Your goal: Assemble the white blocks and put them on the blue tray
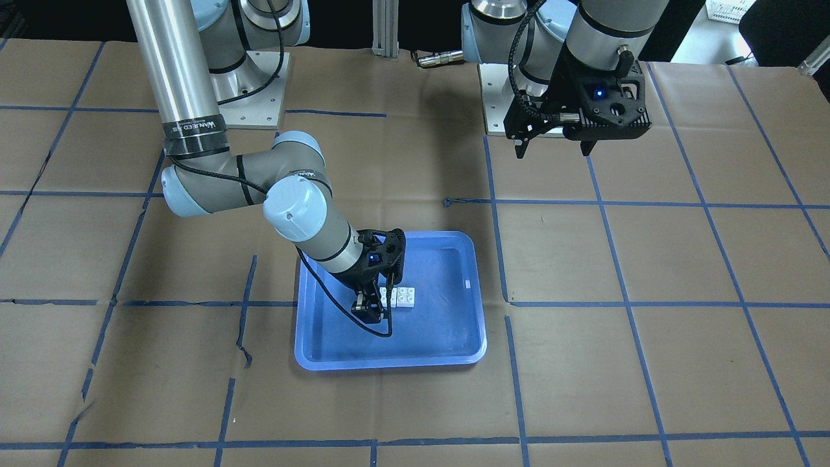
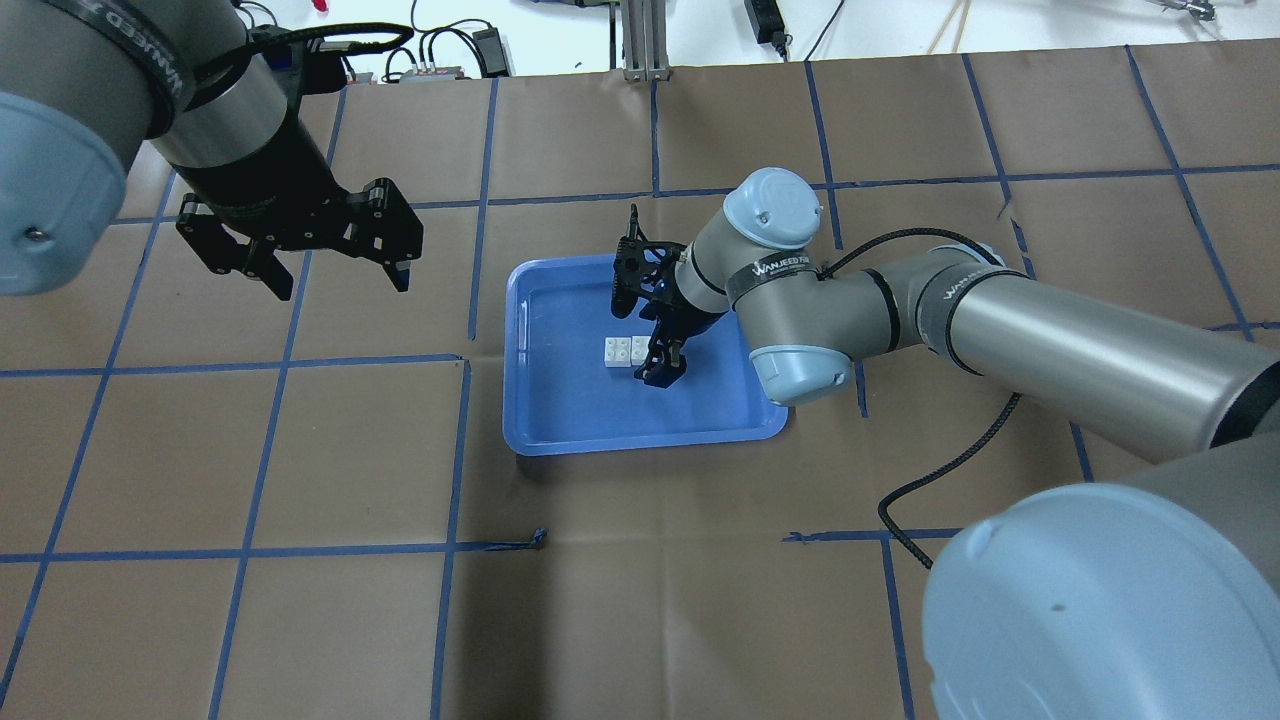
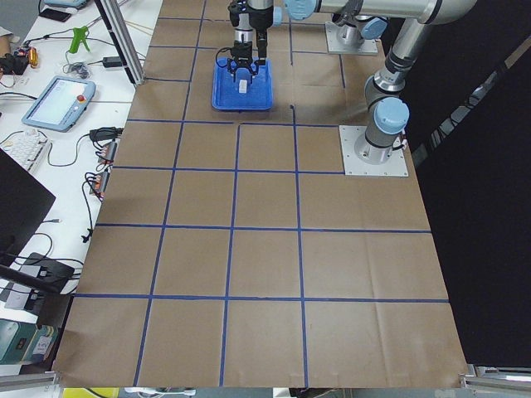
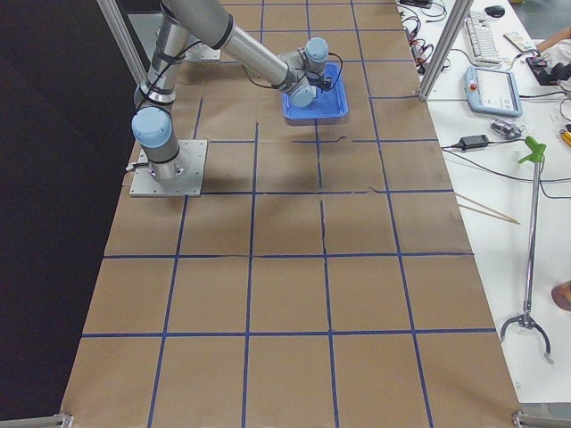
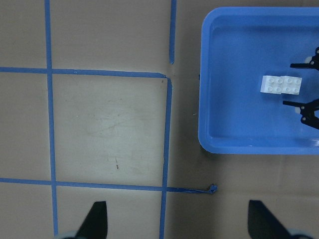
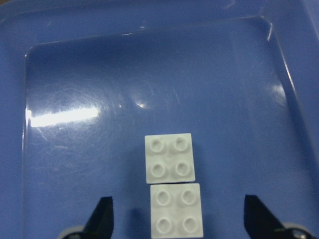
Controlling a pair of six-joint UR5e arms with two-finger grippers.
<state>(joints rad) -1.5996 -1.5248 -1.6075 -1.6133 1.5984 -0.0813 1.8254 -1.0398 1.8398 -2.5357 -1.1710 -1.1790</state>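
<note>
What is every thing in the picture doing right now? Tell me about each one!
white blocks: side by side in the tray, studs up, not stacked.
blue tray: flat on the table, holding both blocks.
right end effector: open, low in the tray, fingers either side of one block, not gripping.
left end effector: open, empty, up above the table, away from the tray.

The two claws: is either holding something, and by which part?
Nothing is held. The right gripper is open around the white blocks in the blue tray; the left gripper hangs open, empty.
</note>
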